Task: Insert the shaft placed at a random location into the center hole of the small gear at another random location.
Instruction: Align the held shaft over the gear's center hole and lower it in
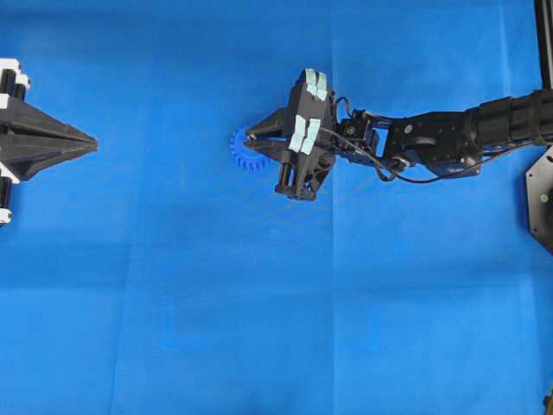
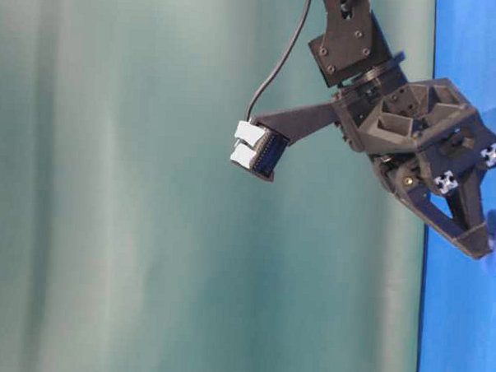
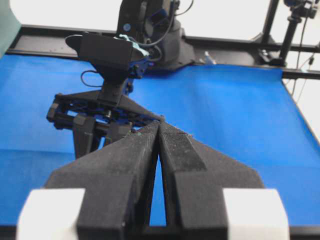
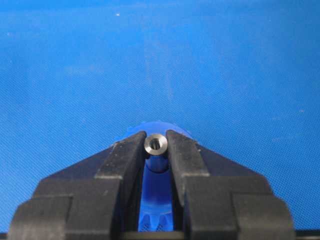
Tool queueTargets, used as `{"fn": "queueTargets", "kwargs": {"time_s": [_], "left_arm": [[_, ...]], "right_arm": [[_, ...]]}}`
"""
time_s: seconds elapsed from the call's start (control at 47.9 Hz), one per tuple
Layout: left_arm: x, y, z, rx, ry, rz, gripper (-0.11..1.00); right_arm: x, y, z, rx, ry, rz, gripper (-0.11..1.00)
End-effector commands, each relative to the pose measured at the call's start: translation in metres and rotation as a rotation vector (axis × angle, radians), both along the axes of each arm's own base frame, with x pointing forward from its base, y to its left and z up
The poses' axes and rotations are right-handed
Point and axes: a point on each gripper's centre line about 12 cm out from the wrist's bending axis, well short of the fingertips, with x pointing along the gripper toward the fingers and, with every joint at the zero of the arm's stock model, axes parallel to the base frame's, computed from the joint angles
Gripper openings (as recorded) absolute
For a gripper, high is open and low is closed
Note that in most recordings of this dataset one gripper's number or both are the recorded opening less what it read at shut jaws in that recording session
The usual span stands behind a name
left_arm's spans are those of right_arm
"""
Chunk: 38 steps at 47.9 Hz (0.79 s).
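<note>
Shaft [image 4: 155, 144] pinched in right tool [image 4: 155, 147] over small gear [image 1: 244, 152], visible in wrist and overhead views; left tool [image 3: 158, 131] closed, empty.

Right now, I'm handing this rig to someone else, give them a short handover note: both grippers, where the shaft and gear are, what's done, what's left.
Right gripper: shut on the shaft, which it holds over the small gear near mid-table.
Left gripper: shut, holding nothing, parked at the left edge of the overhead view, well away from the gear.
Done: shaft picked up and brought to the gear.
Cannot tell: whether the shaft's lower end has entered the center hole; the fingers and the shaft hide the hole in every view.
Left: confirm alignment, push the shaft into the hole, open the right gripper, retract.
</note>
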Motion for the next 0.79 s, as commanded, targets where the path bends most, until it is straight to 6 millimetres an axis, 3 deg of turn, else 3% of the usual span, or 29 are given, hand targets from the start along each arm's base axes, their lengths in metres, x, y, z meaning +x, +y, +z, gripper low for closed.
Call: {"fn": "queueTargets", "kwargs": {"time_s": [0.0, 0.773], "left_arm": [[0.0013, -0.0007, 0.0041, 0.000, -0.011, -0.003, 0.00], [0.0013, -0.0007, 0.0041, 0.000, -0.011, -0.003, 0.00]], "right_arm": [[0.0056, -0.0003, 0.0120, -0.007, -0.041, 0.000, 0.03], [0.0073, -0.0004, 0.0071, -0.007, -0.031, 0.001, 0.03]]}}
